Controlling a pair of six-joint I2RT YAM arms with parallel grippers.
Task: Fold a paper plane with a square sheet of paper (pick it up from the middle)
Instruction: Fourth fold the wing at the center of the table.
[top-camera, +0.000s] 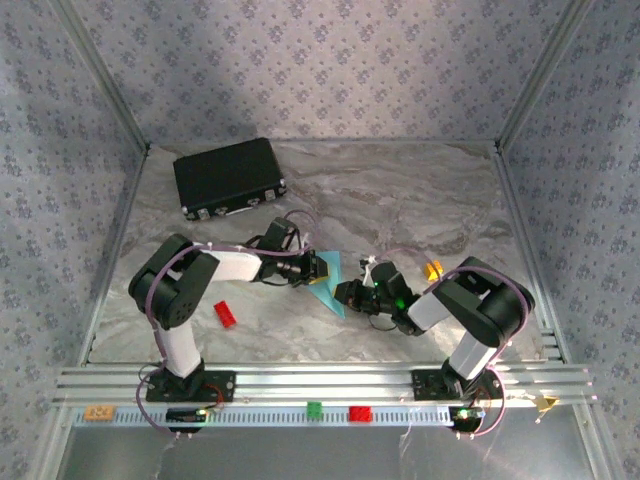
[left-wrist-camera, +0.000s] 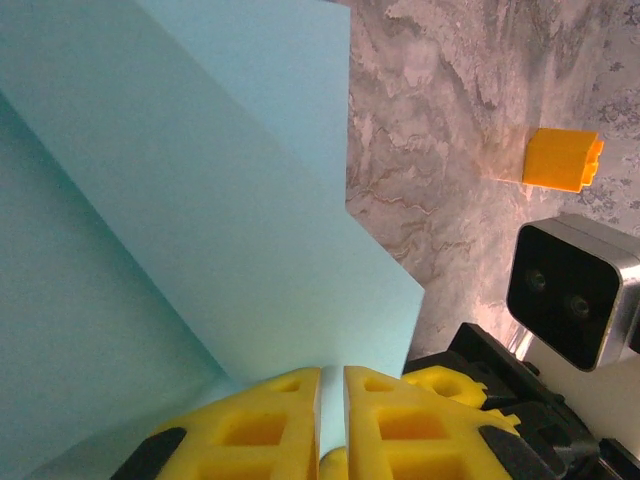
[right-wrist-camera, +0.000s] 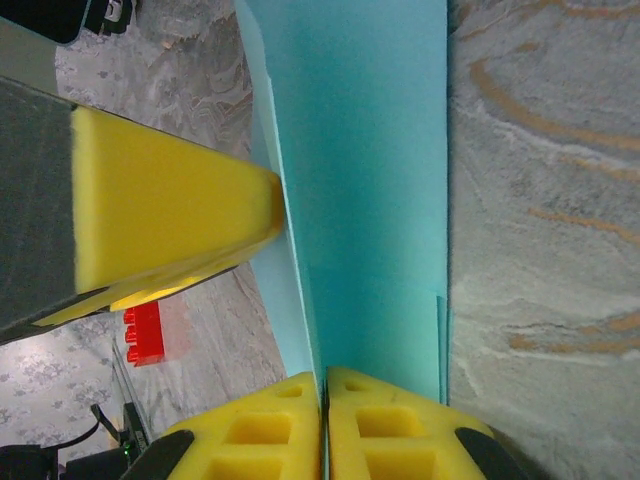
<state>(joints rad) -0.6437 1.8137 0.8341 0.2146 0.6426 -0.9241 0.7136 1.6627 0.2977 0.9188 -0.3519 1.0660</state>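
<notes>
Holding a part-folded sheet of paper (top-camera: 330, 292) at mid-frame in the top view.
Right gripper pinches an edge of it; left gripper is still slightly open at the paper. Creased layers show and it already has a narrow, pointed dart shape.

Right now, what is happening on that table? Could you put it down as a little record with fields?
main item: blue paper, partly folded, between the two grippers mid-table
left gripper: slightly open at the blue paper, not yet shut
right gripper: shut on the blue paper, at a folded edge
table: grey marbled cover
far left: black case, lying flat
by the left arm: red brick
by the right arm: orange brick
stage: folding under way, already a dart shape
</notes>
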